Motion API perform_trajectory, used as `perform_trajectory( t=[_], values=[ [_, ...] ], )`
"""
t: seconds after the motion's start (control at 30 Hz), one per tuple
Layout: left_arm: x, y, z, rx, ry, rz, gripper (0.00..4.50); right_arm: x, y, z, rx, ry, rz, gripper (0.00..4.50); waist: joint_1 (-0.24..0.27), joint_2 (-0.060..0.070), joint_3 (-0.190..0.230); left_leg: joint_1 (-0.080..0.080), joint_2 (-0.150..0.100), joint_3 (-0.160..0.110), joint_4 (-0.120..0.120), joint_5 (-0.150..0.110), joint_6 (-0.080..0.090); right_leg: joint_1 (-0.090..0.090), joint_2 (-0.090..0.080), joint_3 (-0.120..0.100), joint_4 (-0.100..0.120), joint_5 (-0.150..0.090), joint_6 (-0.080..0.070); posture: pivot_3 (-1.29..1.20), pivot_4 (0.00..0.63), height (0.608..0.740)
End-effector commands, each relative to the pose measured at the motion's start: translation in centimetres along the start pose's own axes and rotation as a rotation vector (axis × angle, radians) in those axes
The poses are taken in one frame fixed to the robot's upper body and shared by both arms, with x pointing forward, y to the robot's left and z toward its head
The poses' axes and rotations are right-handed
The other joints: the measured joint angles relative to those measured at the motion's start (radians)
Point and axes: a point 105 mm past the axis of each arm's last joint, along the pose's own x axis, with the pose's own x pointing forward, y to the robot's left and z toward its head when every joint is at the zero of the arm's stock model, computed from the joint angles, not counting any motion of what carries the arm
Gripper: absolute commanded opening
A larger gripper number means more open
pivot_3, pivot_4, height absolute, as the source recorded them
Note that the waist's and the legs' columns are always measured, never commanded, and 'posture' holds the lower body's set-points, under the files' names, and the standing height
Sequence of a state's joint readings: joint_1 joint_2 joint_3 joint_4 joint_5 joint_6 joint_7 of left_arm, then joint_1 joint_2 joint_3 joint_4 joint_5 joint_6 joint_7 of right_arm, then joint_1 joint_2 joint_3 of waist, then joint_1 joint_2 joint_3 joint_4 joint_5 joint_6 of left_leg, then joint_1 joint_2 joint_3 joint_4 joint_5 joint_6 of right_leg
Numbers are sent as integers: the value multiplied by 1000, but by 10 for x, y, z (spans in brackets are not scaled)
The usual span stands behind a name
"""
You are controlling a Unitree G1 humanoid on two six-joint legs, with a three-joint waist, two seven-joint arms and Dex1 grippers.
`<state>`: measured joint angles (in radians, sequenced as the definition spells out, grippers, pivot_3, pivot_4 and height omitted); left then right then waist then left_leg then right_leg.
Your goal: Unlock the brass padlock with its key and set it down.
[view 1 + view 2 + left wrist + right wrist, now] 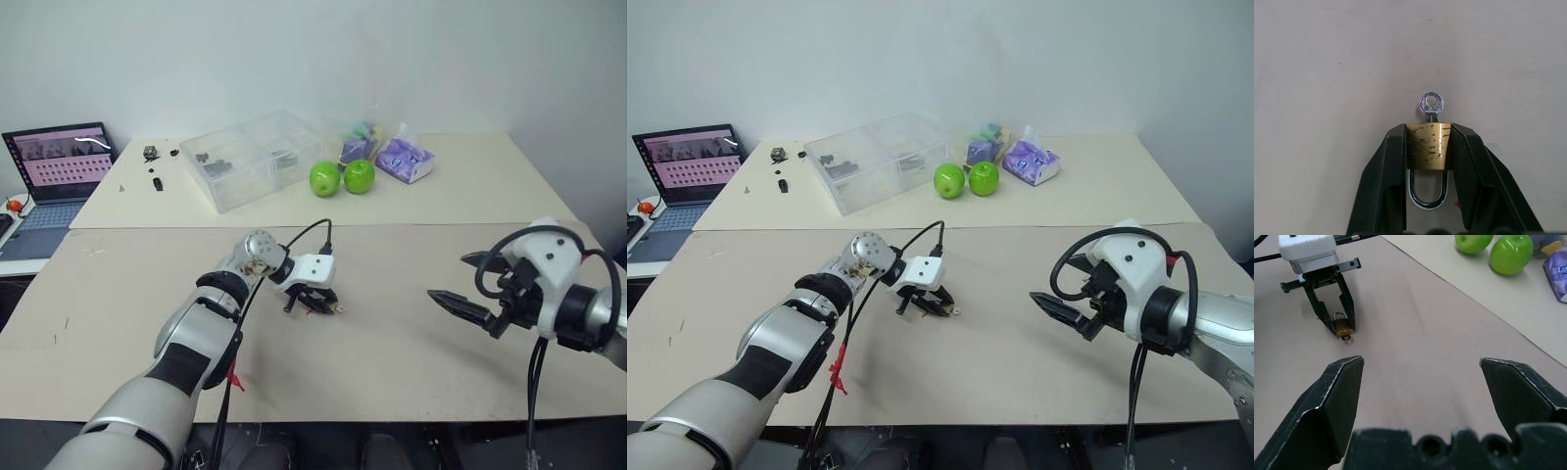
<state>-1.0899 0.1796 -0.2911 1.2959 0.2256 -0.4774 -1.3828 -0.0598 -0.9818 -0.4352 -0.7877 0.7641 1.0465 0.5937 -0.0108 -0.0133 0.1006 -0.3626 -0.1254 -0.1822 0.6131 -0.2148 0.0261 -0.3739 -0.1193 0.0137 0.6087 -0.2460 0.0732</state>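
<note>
Looking down from the head, the left end effector point(323, 302) sits low on the beige bench point(392, 343), its fingers closed around the brass padlock point(333, 308), while the right end effector point(468, 286) hangs above the bench well apart from it, spread wide and empty; two green apples point(342, 177) and a clear plastic box point(253, 159) lie on the far bench. In the left wrist view both black fingers point(1386, 181) press the padlock's sides, the key point(1431, 105) standing in its keyhole, shackle toward the wrist. In the right wrist view the distant gripped padlock shows at the upper left, beyond the tip of the left finger
</note>
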Motion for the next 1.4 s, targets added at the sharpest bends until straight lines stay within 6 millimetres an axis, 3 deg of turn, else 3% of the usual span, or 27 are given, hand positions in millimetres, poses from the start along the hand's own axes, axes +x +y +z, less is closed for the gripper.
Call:
perform_trajectory(
  t=[0.03,0.2,0.37,0.53,0.93,1.2,1.4],
  values=[
    [-20,22,26,-3,-105,87,791,2,-1,12,-51,-45,12,4500,-1,0,0,0,0,0,0,0,0,0,0,0,0,0,0,0,150,740],
    [-46,29,39,-44,-184,124,791,19,7,20,-104,-90,93,4500,-8,2,-1,0,0,0,0,0,0,-1,0,0,1,0,0,0,150,740],
    [-64,29,47,-72,-216,145,791,44,25,34,-282,-142,199,4500,-12,6,-3,1,1,0,-1,0,0,-1,1,0,1,0,0,0,150,740],
    [-69,27,53,-86,-219,162,791,60,36,40,-393,-186,253,4500,-10,6,-3,-1,0,-1,-1,0,0,-4,2,0,1,0,1,0,150,740],
    [-72,-8,48,-119,-180,104,791,73,47,37,-494,-197,309,4500,-6,6,-3,-6,2,-1,-1,2,-3,-12,4,1,3,1,-2,0,150,740],
    [-72,-33,10,-91,-30,95,791,70,48,31,-495,-180,319,4500,-8,7,-4,-5,3,0,-2,2,-3,-13,4,3,3,2,-3,0,150,740],
    [-66,-34,-17,-192,43,227,791,66,44,30,-490,-171,289,4500,0,7,-4,-5,3,0,-3,2,-3,-13,4,3,2,3,-4,0,150,740]
  ],
)
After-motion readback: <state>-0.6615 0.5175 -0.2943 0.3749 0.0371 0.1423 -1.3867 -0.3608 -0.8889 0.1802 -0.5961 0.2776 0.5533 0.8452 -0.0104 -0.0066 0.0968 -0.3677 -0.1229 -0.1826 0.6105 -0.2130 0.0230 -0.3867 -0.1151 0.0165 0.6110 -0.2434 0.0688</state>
